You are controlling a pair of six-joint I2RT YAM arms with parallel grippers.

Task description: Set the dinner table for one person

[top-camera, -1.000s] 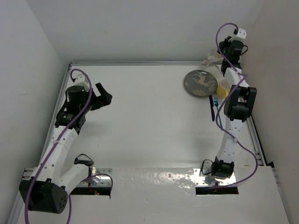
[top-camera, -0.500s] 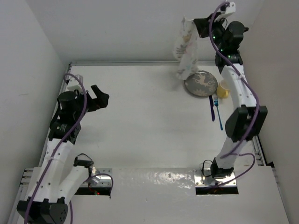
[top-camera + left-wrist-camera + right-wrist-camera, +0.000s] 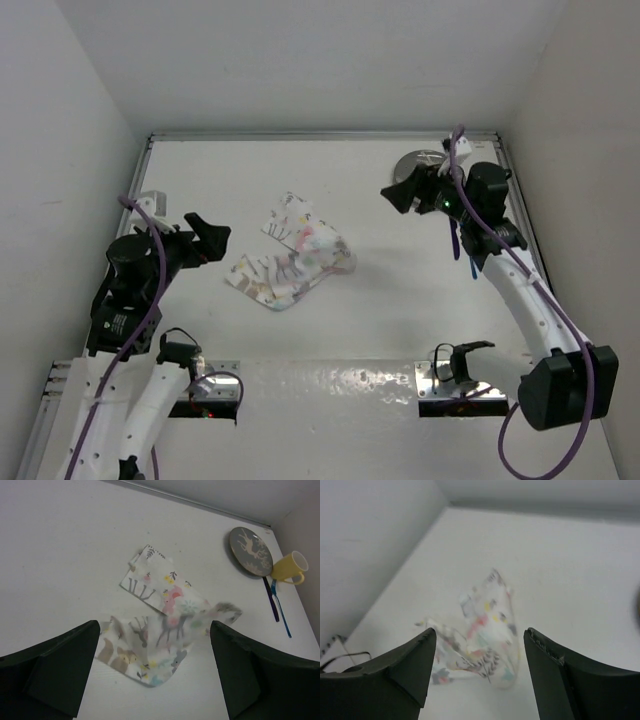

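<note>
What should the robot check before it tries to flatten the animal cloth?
1. Cloth lying flat: not ok. It is crumpled and folded over itself on the table.
2. Left gripper open and empty: ok.
3. Right gripper open and empty: ok.
4. Plate, mug and cutlery off the cloth: ok. They sit apart at the far right.
5. All four cloth corners showing: cannot tell. Some seem tucked under.

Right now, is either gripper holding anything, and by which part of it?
Nothing is held. The left gripper and right gripper are both open; the printed cloth lies crumpled on the table, apart from both.
</note>
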